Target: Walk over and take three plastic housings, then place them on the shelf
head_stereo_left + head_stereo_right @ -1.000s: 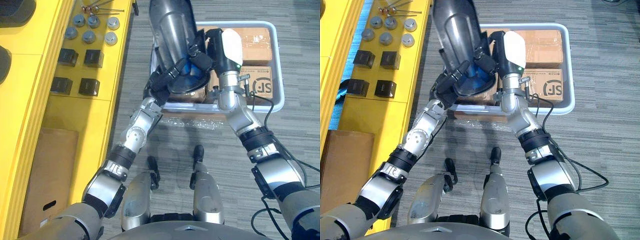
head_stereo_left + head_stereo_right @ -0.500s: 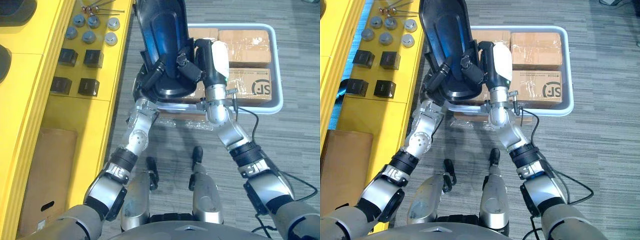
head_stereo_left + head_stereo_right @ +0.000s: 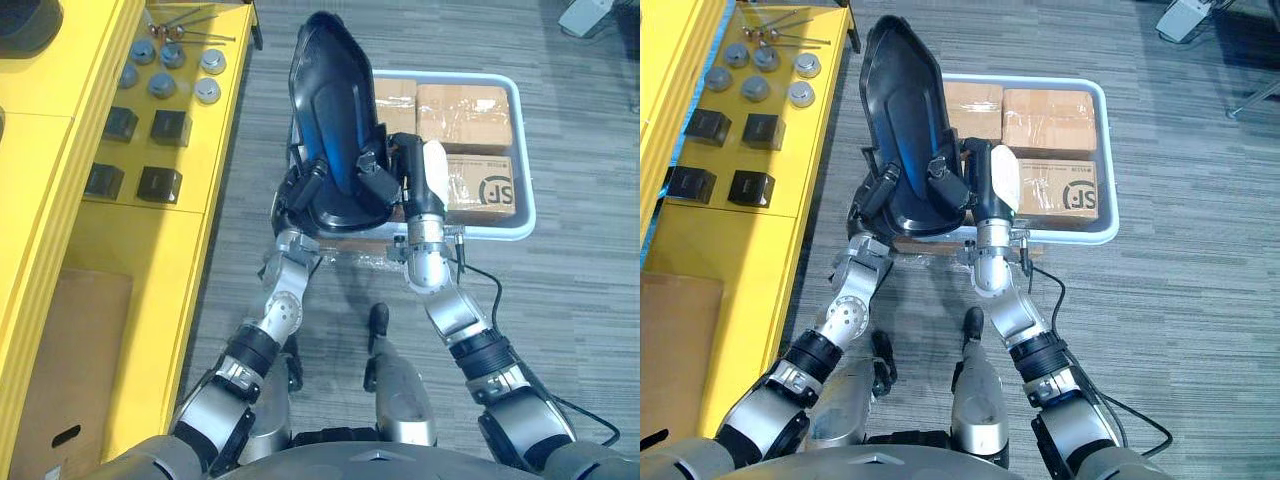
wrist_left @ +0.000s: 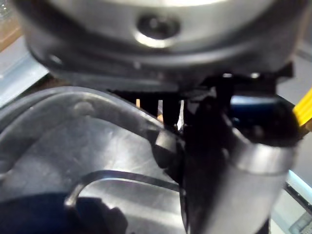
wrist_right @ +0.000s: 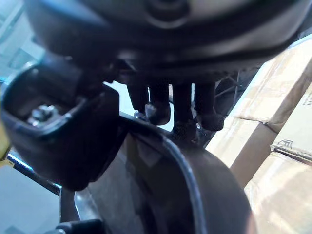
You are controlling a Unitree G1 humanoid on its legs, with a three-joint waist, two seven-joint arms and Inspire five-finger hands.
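A large dark plastic housing (image 3: pixel 335 130) with a blue sheen stands nearly upright in front of me, held between both hands over the near left corner of a grey bin (image 3: pixel 522 212). My left hand (image 3: pixel 300 192) grips its lower left edge; in the left wrist view its thumb (image 4: pixel 229 161) and fingers close round the housing's rim (image 4: pixel 97 105). My right hand (image 3: pixel 378 180), its back in a white cover, clamps the lower right edge. The right wrist view has its fingers (image 5: pixel 178 107) curled over the rim (image 5: pixel 195 165).
The grey bin holds several taped cardboard boxes (image 3: pixel 462 105). A yellow shelf (image 3: pixel 150 235) runs along my left with black blocks (image 3: pixel 160 184), grey caps (image 3: pixel 160 84) and screws on it. A brown carton (image 3: pixel 60 380) lies at its near end. Grey carpet surrounds the bin.
The housing has been swung from leaning to nearly upright and drawn closer to me. My left hand's fingers have curled round its edge. The camera has shifted, so bin and shelf sit differently.
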